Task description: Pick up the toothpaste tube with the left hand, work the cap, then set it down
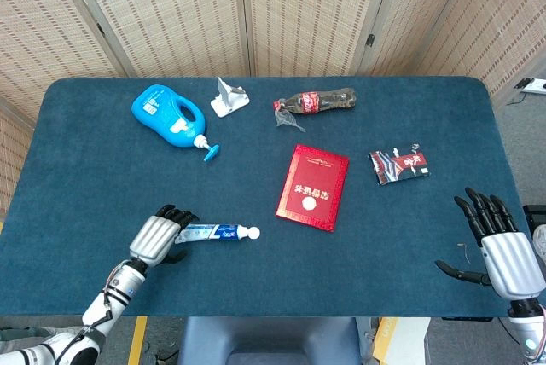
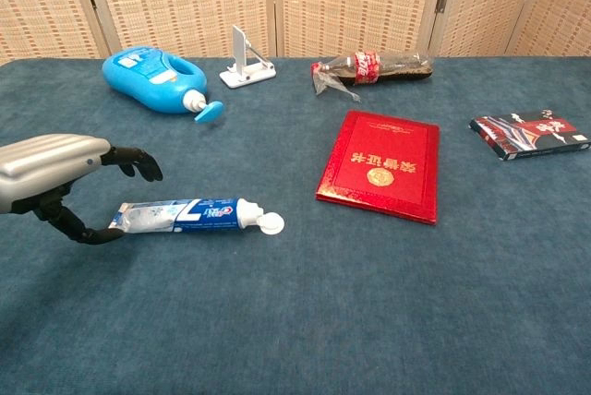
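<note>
Step in hand, by the look of it: closing on the blue-and-white toothpaste tube [image 1: 213,232] for the pickup.

- Tube position: flat on the dark blue felt-covered counter [image 1: 102,160], near the front left, long axis running left to right, round white cap [image 2: 271,223] at the right end, crimped tail at the left.
- Left hand [image 1: 159,236]: spread, holding nothing; fingers [image 2: 137,161] arched above the tail end, thumb low beside it on the near side. Contact with the tube not clear from either view.
- Right hand [image 1: 502,249]: spread and idle at the front right edge of the counter, well apart from everything.

To do it well:
- Bracket the body of the tube rather than the thin tail; a grip further toward the middle likely gives better balance and keeps the cap end from drooping.
- Keep the cap clear of the palm, free for working afterwards.
- Close gently: soft tube, likely to buckle or squirt under a hard squeeze.
- Bring thumb and fingers in from opposite sides together, so as not to push the tube along the felt.
- Lift straight up; red hardcover booklet [image 1: 312,187] near the cap end, no need to sweep that way.
</note>
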Available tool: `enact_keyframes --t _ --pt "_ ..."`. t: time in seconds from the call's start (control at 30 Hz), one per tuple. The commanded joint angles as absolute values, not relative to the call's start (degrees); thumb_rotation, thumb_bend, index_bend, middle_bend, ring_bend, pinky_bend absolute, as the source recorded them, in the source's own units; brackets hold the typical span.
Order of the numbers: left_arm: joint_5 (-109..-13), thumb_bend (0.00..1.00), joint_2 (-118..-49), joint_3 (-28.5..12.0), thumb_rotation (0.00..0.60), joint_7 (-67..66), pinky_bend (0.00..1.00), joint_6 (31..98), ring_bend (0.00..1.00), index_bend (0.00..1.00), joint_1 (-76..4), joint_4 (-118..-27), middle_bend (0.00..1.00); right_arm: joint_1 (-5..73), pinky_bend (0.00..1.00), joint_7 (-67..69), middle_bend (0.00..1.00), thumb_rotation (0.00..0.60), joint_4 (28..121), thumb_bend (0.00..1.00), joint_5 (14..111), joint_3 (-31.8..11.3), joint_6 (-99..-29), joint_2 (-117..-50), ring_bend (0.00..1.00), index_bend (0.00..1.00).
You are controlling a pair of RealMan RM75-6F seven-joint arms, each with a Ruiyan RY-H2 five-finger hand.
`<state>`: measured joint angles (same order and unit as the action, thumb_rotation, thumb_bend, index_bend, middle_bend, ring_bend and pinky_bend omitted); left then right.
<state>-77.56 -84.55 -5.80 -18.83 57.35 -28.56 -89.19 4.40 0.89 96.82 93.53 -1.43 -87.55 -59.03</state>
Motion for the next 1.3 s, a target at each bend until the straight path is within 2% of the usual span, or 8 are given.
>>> enact_keyframes --t 0.03,0.87,1.1,1.3 --pt "-75.5 0.31 -86.5 -6.2 0.600 -20.6 0.19 56.3 0.27 0.27 -29.7 -87.9 0.28 4.3 0.00 1.1 0.00 0.416 96.7 0.00 93.5 -1.4 -87.6 -59.0 0.00 0.00" --pt "-70.2 0.32 -93.8 -7.0 0.600 -23.4 0.24 56.1 0.36 0.37 -33.9 -81.3 0.35 3.8 0.00 2.6 0.00 0.413 95.8 0.00 93.2 -1.4 -88.1 -59.0 0.00 0.00" --pt "-70.2 0.36 -94.7 -7.0 0.600 -21.5 0.27 56.3 0.44 0.45 -34.4 -79.2 0.44 3.8 0.00 2.6 0.00 0.415 96.0 0.00 93.3 -1.4 -88.3 -58.9 0.00 0.00" --pt "-71.6 0.45 -94.7 -6.9 0.600 -18.1 0.35 56.3 0.54 0.55 -34.7 -77.5 0.56 3.6 0.00 2.5 0.00 0.417 96.2 0.00 93.3 -1.4 -88.5 -58.8 0.00 0.00"
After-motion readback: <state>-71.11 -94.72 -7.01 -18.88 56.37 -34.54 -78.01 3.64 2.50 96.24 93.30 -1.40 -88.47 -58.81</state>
